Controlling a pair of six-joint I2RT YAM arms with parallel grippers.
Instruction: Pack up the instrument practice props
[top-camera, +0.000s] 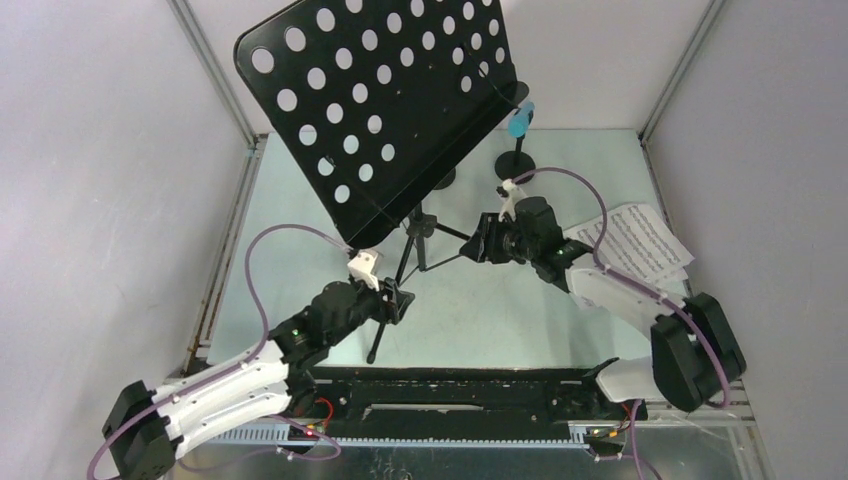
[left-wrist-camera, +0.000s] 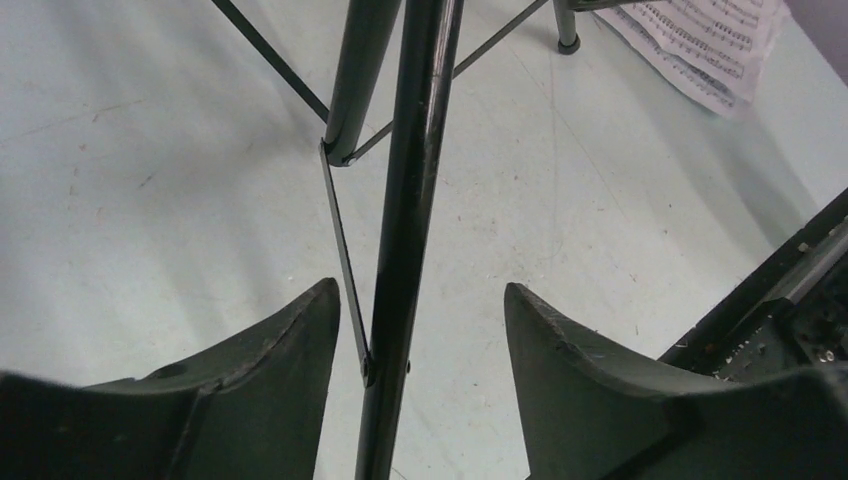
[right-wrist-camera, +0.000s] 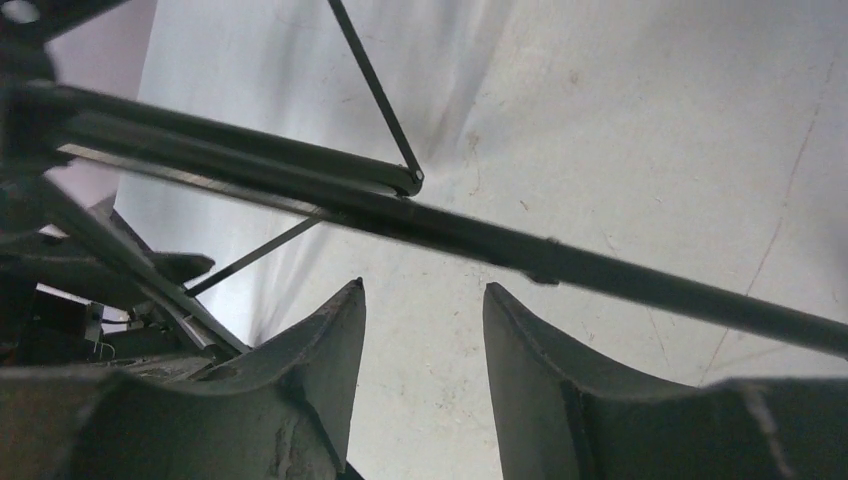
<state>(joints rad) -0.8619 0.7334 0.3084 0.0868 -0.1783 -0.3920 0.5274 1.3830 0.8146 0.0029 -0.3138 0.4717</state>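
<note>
The black tripod music rack (top-camera: 375, 110) stands mid-table, its perforated desk tilted towards the camera. My left gripper (top-camera: 396, 300) is open around the rack's near leg (left-wrist-camera: 405, 250), which passes between the fingers without touching them (left-wrist-camera: 420, 300). My right gripper (top-camera: 482, 243) is open and empty (right-wrist-camera: 424, 300); a tripod leg (right-wrist-camera: 500, 245) crosses just beyond its fingertips. White sheet-music pages (top-camera: 640, 240) lie at the right and also show in the left wrist view (left-wrist-camera: 710, 40). A light-blue toy microphone (top-camera: 518, 122) sits in a round-based holder (top-camera: 515, 165). The tan microphone is out of view.
A second round base (top-camera: 442, 181) shows partly behind the desk's lower edge. A black rail (top-camera: 460, 385) runs between the arm bases at the near edge. Grey walls with metal posts close in the table at the left, right and back.
</note>
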